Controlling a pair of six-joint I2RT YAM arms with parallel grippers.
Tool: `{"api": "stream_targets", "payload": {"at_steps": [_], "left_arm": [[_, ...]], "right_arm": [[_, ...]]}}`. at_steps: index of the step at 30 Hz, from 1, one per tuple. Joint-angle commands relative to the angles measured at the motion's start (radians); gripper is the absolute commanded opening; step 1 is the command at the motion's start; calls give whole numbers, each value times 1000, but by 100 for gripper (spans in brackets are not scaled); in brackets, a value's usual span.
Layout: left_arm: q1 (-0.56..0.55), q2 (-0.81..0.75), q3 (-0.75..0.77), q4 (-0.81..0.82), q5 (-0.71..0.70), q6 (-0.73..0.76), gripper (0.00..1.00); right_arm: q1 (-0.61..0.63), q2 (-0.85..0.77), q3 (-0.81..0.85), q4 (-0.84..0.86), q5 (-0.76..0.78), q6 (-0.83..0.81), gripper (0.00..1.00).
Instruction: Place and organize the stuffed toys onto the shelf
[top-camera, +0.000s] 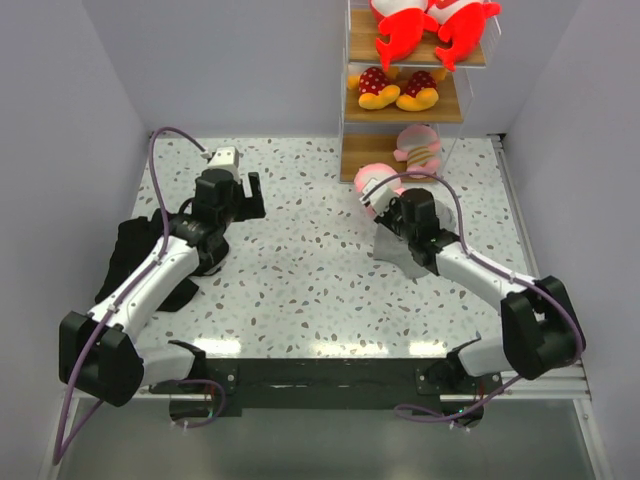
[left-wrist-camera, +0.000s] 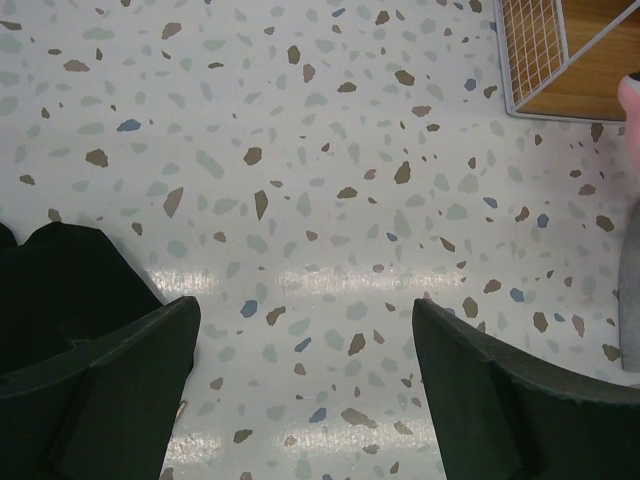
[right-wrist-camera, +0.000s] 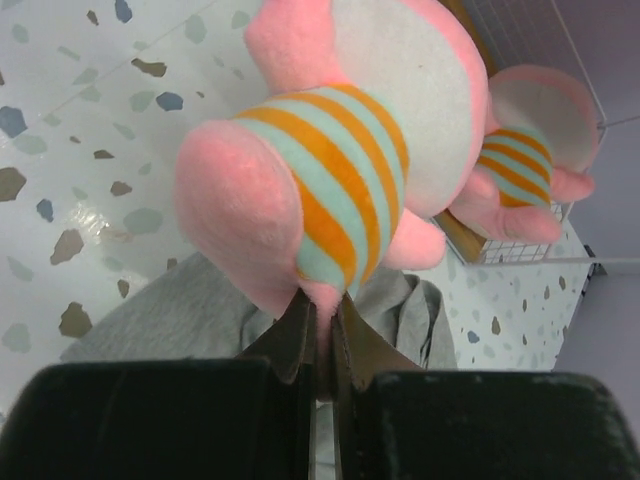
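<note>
One pink toy (right-wrist-camera: 300, 190) is unshelved: our right fingers (right-wrist-camera: 310, 335) clamp it, left fingers (top-camera: 242, 200) gape empty; next we seat it beside its twin (top-camera: 418, 148).

Right claw (right-wrist-camera: 322, 315) tight on pink striped toy (right-wrist-camera: 320, 160)

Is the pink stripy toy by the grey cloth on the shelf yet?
Not yet: the right end effector is shut on this pink striped plush toy, outside the white-framed wooden shelf.

Five toys (top-camera: 398, 90) sit on shelf (top-camera: 450, 106), pink toy (right-wrist-camera: 300, 170) beside.
</note>
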Motion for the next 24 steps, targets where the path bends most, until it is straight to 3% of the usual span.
{"api": "stream_targets", "payload": {"at_steps": [1, 9, 17, 24], "left_arm": [[-4, -37, 3, 20, 12, -18, 92], [-15, -52, 0, 21, 9, -20, 92], [-32, -54, 1, 18, 0, -18, 92], [-37, -63, 1, 21, 0, -18, 92]], "right_arm": [[-4, 90, 109, 149, 32, -9, 0], [-17, 306, 261, 302, 147, -9, 0], [-34, 524, 370, 391, 155, 9, 0], [-65, 615, 436, 423, 152, 43, 0]]}}
